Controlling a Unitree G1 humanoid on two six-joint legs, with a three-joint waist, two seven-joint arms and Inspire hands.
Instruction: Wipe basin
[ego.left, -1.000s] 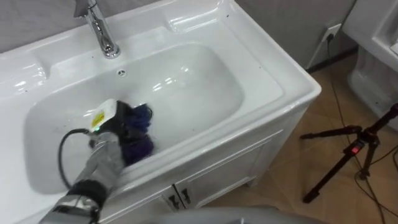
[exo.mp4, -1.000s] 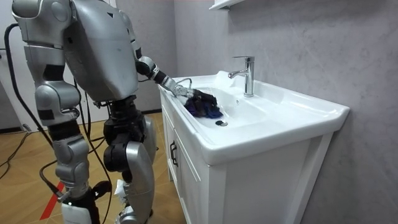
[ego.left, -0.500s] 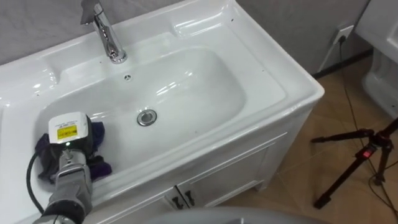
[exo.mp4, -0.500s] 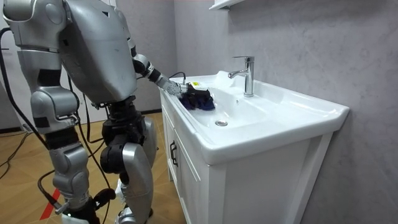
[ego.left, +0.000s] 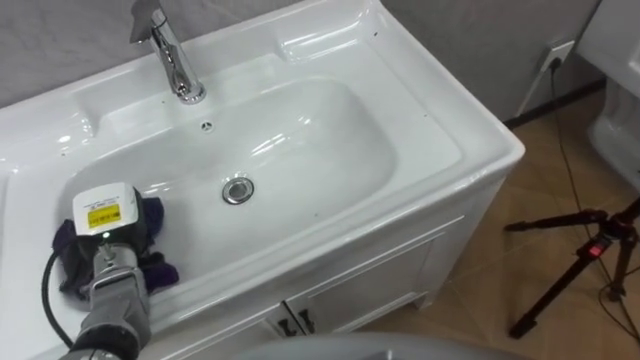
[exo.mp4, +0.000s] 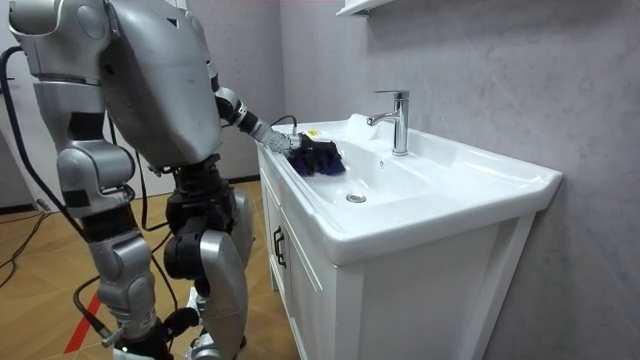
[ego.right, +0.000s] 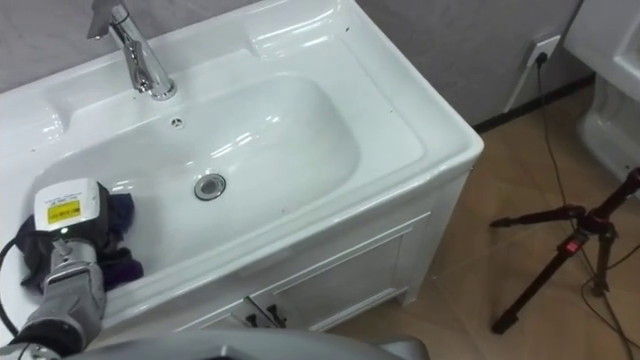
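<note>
1. The white vanity cabinet (ego.left: 380, 270) with panelled doors serves as my desk here. The robot stands at its front edge, left arm reaching in over the rim.
2. The glossy white ceramic basin (ego.left: 320, 130) looks clean and dry across its right half and back slope, so I judge the wiping is only partly done.
3. A black tripod (ego.left: 580, 250) stands on the wooden floor, well apart from the cabinet and out of the way.
4. The curved chrome tap (ego.left: 170, 55) sits at the back rim. Strokes towards it should stop short so the wrist doesn't knock it.
5. The left hand (ego.left: 108, 240) is on the cloth at the basin's left end. Its fingers are buried in the cloth, so I cannot tell whether they are spread or curled.
6. The crumpled dark blue-purple cloth (ego.left: 152, 214) lies under that hand on the left slope. To wipe well, I'd keep steady downward pressure and sweep in overlapping passes to the right, following the bowl's curve.
7. The round chrome drain (ego.left: 238, 189) is near the cloth, to its right, so I'd wipe around it.
8. The only label is a yellow sticker on the hand's back, and its print is too small to read.
</note>
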